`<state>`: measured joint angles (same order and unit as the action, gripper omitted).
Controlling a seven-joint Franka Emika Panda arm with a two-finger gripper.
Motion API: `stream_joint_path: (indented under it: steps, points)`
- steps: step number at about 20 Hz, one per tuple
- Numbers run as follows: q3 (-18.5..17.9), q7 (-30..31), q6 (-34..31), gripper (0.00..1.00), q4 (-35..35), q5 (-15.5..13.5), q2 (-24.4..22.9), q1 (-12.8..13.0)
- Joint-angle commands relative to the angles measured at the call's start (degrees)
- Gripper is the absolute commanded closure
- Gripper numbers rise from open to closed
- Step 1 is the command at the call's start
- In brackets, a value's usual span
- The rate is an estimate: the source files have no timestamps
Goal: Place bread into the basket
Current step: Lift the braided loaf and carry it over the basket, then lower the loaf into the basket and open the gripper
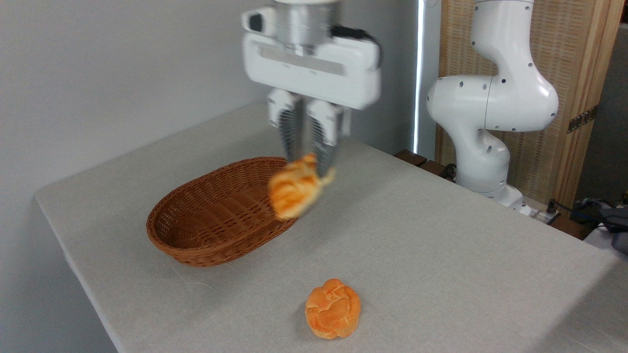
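The bread [294, 189], a golden-yellow braided loaf with a browner crust, hangs in the air, blurred and tilted. My gripper [309, 164] is shut on its upper end. The loaf is over the right rim of the basket [196, 215], an oval, reddish-brown wicker basket lying on the table. I see nothing inside the basket.
A round orange knotted bun [333, 308] lies on the grey tablecloth near the front edge. The arm's white base [490, 108] stands at the back right. A wooden screen [579, 73] and some dark clutter [606, 218] are beyond the table's right side.
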<state>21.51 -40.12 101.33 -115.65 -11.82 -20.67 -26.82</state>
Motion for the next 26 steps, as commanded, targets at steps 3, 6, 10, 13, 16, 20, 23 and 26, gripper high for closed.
stream_joint_path:
  steps: [3, 6, 10, 13, 16, 20, 23, 26]
  points:
    - [13.5, 1.2, 1.9, 0.61, 8.0, -0.6, 11.5, 0.4]
    - [17.8, 3.5, 4.7, 0.61, 8.0, 3.1, 14.7, 0.7]
    - [18.7, 6.5, 8.9, 0.61, 8.1, 6.7, 19.3, 4.0]
    - [17.3, 11.6, 11.8, 0.61, 8.1, 11.6, 22.4, 9.7]
    - [10.3, 14.2, 11.9, 0.61, 8.2, 15.1, 24.4, 18.0]
    - [9.6, 14.7, 12.0, 0.47, 9.0, 15.2, 26.4, 19.2]
    - [9.4, 15.5, 12.0, 0.18, 9.9, 15.2, 27.5, 19.2]
    - [9.4, 15.5, 12.0, 0.0, 10.0, 15.2, 27.8, 19.2]
